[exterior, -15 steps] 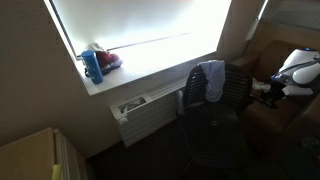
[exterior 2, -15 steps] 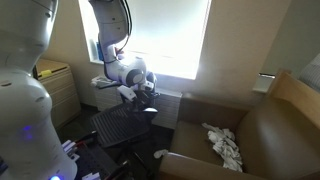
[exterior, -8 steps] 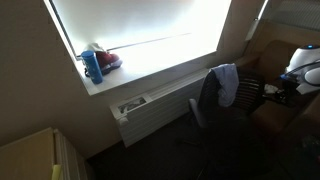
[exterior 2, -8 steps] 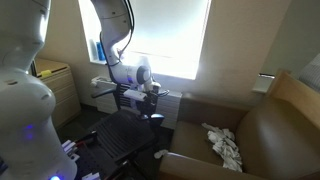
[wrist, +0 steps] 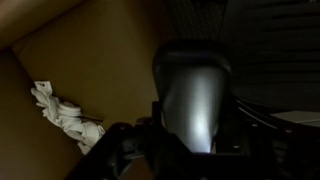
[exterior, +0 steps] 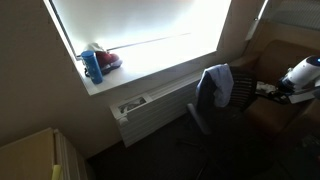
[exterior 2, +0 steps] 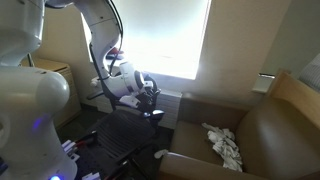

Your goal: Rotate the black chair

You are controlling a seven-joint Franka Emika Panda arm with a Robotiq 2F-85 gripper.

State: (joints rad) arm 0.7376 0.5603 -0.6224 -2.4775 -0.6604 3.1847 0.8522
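Note:
The black chair (exterior: 232,108) stands by the window, with a light blue-grey cloth (exterior: 216,84) draped over its back. In an exterior view its seat (exterior 2: 122,134) shows dark below the arm. My gripper (exterior: 268,90) comes down from above to armrest height. In the wrist view the chair's glossy black armrest (wrist: 192,92) runs straight between the jaws, and my gripper (wrist: 190,140) is shut on it. The gripper (exterior 2: 150,104) hangs over that armrest (exterior 2: 153,114).
A brown armchair (exterior 2: 262,128) with a crumpled white cloth (exterior 2: 226,146) stands close beside the chair; the cloth (wrist: 64,114) also shows in the wrist view. A blue bottle (exterior: 93,66) sits on the sill (exterior: 150,75). A radiator (exterior: 148,108) lies below the sill.
The chair has swivelled: its cloth-draped back swung toward the arm, then eased slightly back. The gripper kept its hold and shifted with the armrest.

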